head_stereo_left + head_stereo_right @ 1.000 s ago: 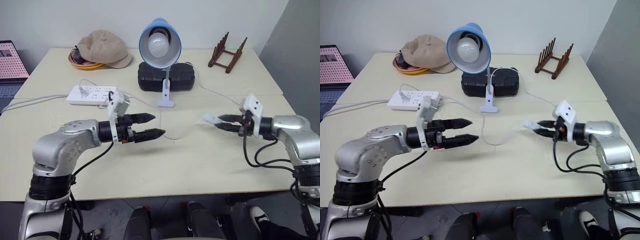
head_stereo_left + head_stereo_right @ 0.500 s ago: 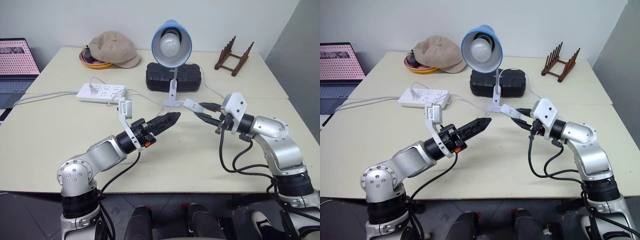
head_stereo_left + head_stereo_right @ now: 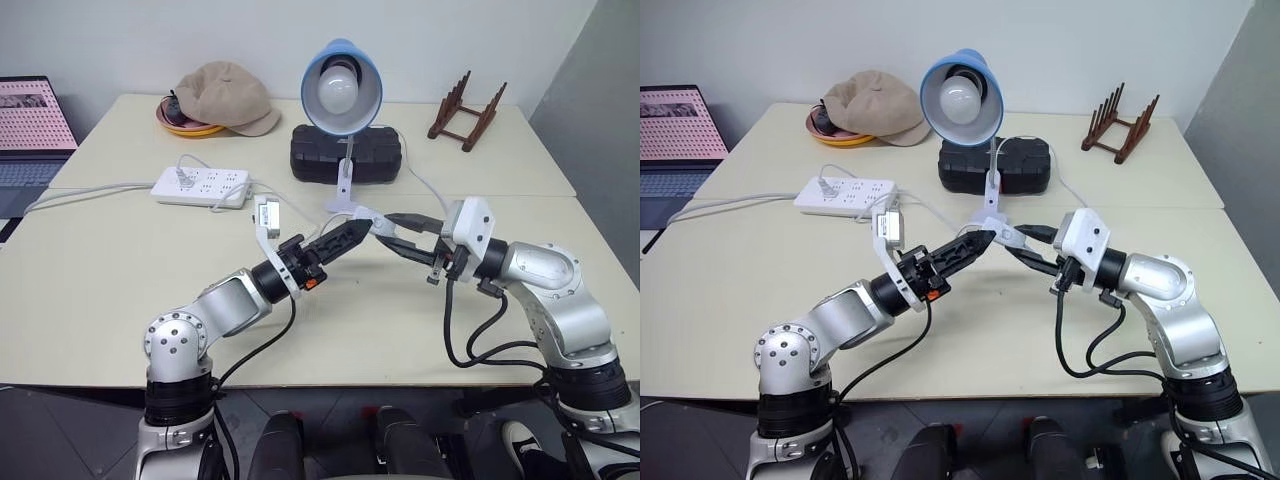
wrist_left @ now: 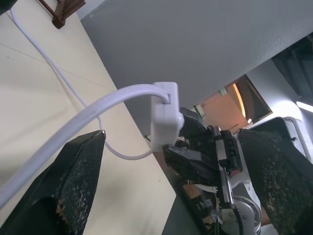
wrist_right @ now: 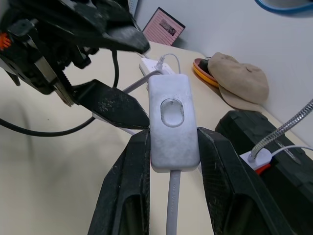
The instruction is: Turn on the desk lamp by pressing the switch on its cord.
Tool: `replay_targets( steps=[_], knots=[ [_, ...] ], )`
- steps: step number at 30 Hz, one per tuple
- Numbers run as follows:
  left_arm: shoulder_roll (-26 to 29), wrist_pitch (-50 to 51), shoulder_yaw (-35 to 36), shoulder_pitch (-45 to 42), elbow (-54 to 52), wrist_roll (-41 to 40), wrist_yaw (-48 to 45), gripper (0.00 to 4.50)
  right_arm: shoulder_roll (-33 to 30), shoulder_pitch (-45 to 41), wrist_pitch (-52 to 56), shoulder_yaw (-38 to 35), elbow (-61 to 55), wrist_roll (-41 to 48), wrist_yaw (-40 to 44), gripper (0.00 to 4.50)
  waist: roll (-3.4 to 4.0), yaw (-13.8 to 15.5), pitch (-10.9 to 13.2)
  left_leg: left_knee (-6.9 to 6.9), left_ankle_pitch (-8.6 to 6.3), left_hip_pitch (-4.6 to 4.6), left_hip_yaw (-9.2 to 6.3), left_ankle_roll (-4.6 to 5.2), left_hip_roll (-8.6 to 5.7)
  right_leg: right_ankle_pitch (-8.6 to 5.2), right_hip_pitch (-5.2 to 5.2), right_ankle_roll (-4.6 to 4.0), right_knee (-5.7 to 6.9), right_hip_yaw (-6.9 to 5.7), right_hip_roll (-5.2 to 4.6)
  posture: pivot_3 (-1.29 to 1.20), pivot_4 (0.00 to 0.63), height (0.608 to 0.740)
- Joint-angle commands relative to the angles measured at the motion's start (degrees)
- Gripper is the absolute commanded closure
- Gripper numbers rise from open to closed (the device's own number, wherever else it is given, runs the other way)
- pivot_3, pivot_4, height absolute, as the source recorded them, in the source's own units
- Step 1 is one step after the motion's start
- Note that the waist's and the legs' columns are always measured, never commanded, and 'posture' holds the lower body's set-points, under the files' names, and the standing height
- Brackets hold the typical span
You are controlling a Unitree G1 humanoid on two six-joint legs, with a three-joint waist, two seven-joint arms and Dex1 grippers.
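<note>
Switch (image 5: 172, 121) clamped between both fingers (image 5: 128, 181) of right gripper (image 3: 393, 221), raised off surface (image 3: 420, 320), button face up toward wrist camera. Cord (image 4: 93, 110) leaving both ends of switch, trailing down to surface. Left gripper (image 3: 350, 235) spread wide, holding nothing, tips level with switch and just beside it; one finger (image 4: 68, 186) each side of switch in left wrist view, not touching. Both grippers meeting above surface middle, just in front of lamp (image 3: 342, 95) base. Lamp standing toward far edge, shade facing front, bulb unlit. Black case (image 3: 346, 155) directly behind lamp stem. Power strip (image 3: 202, 186) near far left corner, plug in one socket. Cap (image 3: 222, 97) resting on a dish at far edge. Wooden rack (image 3: 463, 110) at far right corner. Laptop (image 3: 30, 130) off left edge.
</note>
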Motion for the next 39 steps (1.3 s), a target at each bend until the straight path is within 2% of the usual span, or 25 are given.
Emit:
replay_targets(
  steps=[1,6,7,8,25,28,39],
  knots=[
    [-0.21,-0.89,-0.97,-0.65,-1.14,-1.36,-0.97,0.00,0.10,-0.06,0.38,-0.26,-2.94,1.06,-0.79,3.45,0.00,0.00,0.00,0.00,0.00,0.00,0.00,0.00,0.00,0.00,0.00,0.00,-0.01,0.00,0.00,0.00,0.150,0.740],
    [0.58,-1.03,-1.19,-0.57,-1.15,-1.27,-1.64,0.00,0.11,-0.02,0.70,-0.14,-3.34,1.06,-0.96,3.45,0.00,0.00,0.00,-0.03,0.00,-0.02,0.00,0.00,0.00,-0.01,-0.01,-0.02,-0.04,-0.01,0.00,0.00,0.150,0.740],
    [0.62,-1.10,-1.21,-0.62,-1.04,-1.32,-1.66,0.18,0.12,-0.04,0.70,-0.16,-3.29,1.10,-0.98,3.45,0.00,0.00,0.00,-0.03,0.00,-0.02,0.00,0.00,0.00,-0.01,-0.01,-0.02,-0.04,-0.01,0.00,0.00,0.150,0.740],
    [0.69,-1.15,-1.18,-0.63,-1.07,-1.46,-1.80,0.18,0.10,-0.09,0.64,-0.15,-3.26,1.14,-0.94,3.45,0.00,0.00,0.00,-0.03,0.00,-0.02,0.00,0.00,0.00,-0.01,-0.02,-0.02,-0.04,-0.01,0.00,0.00,0.150,0.740],
    [0.83,-2.35,-1.33,-0.80,-1.10,-2.53,-1.30,3.63,-0.28,1.04,-0.42,0.50,-3.88,0.76,-0.29,3.45,0.00,-0.01,0.00,-0.06,0.00,-0.06,0.00,0.00,0.00,-0.02,-0.02,-0.03,-0.16,-0.01,-0.01,0.00,0.150,0.740],
    [0.76,-2.56,-1.40,-0.53,-1.26,-3.07,-1.12,4.10,-0.35,1.25,-0.61,0.41,-3.74,0.69,-0.21,3.45,0.00,-0.02,0.00,-0.06,0.00,-0.06,0.00,0.00,0.00,-0.02,-0.03,-0.03,-0.17,-0.01,-0.01,0.00,0.150,0.740],
    [1.47,-2.22,-2.26,-0.37,-2.13,-2.23,-0.95,4.10,-0.29,1.12,-1.18,0.43,-3.02,0.61,-0.13,3.45,0.00,-0.02,0.00,-0.10,-0.01,-0.08,0.01,-0.01,0.00,-0.02,-0.03,-0.03,-0.24,0.00,-0.01,0.00,0.150,0.740]
  ],
)
